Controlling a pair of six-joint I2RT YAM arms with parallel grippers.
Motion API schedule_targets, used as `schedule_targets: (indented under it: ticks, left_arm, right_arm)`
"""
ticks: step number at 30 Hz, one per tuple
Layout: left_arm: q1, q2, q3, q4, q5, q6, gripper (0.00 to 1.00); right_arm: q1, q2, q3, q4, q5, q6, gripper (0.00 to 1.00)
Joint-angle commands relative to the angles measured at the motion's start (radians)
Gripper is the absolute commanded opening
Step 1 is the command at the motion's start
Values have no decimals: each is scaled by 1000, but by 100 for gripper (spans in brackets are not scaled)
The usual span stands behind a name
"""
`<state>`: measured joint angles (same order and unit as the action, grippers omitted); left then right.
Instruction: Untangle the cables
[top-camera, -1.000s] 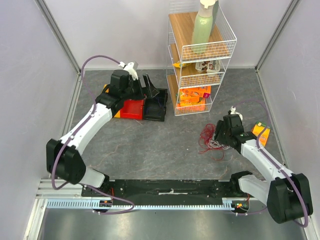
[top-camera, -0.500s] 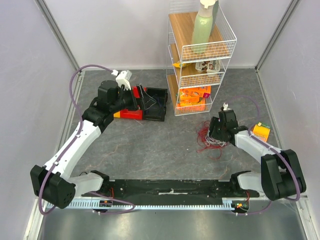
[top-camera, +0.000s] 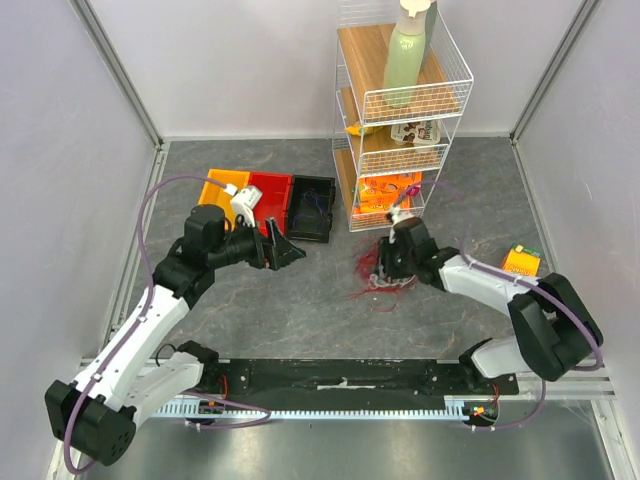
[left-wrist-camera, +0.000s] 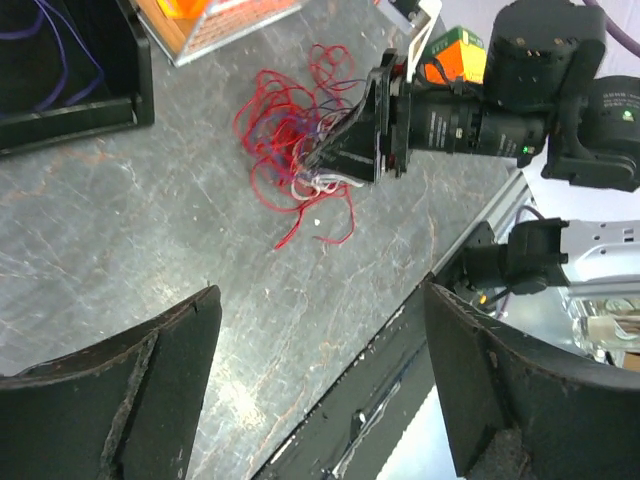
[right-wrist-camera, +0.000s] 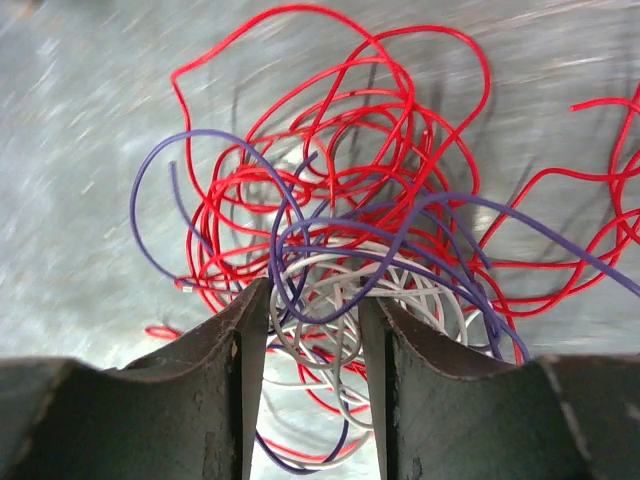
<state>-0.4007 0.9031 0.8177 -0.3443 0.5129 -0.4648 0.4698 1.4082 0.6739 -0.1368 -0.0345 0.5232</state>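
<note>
The cables (top-camera: 378, 274) are one loose tangle of red, white and purple wires on the grey table, just in front of the wire rack. They also show in the left wrist view (left-wrist-camera: 300, 150) and the right wrist view (right-wrist-camera: 340, 220). My right gripper (top-camera: 386, 262) sits low on the clump. Its jaws (right-wrist-camera: 313, 300) stand a narrow gap apart, with white and purple loops caught between them. My left gripper (top-camera: 285, 250) is open and empty (left-wrist-camera: 320, 290). It hovers above bare table to the left of the clump and points at it.
A wire rack (top-camera: 395, 120) with a bottle and snack packs stands at the back. Orange (top-camera: 220, 186), red (top-camera: 272, 190) and black (top-camera: 312, 208) bins lie to its left; the black one holds purple wire. A small orange-green box (top-camera: 521, 262) lies at the right.
My right gripper has moved left with the cable clump, toward the foot of the rack. My left gripper has pulled back from over the bins and now points right, toward the clump.
</note>
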Motion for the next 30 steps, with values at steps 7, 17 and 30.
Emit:
schedule_targets:
  ticks: [7, 17, 30]
  left_arm:
    - [-287, 160, -85, 231, -32, -129, 79]
    - [-395, 397, -22, 257, -247, -98, 77]
    - [-337, 632, 60, 307, -162, -118, 51]
  right_arm:
    - [201, -247, -146, 86, -162, 24, 58]
    - [201, -391, -175, -37, -51, 54, 60]
    - [201, -385, -250, 51, -100, 97, 49]
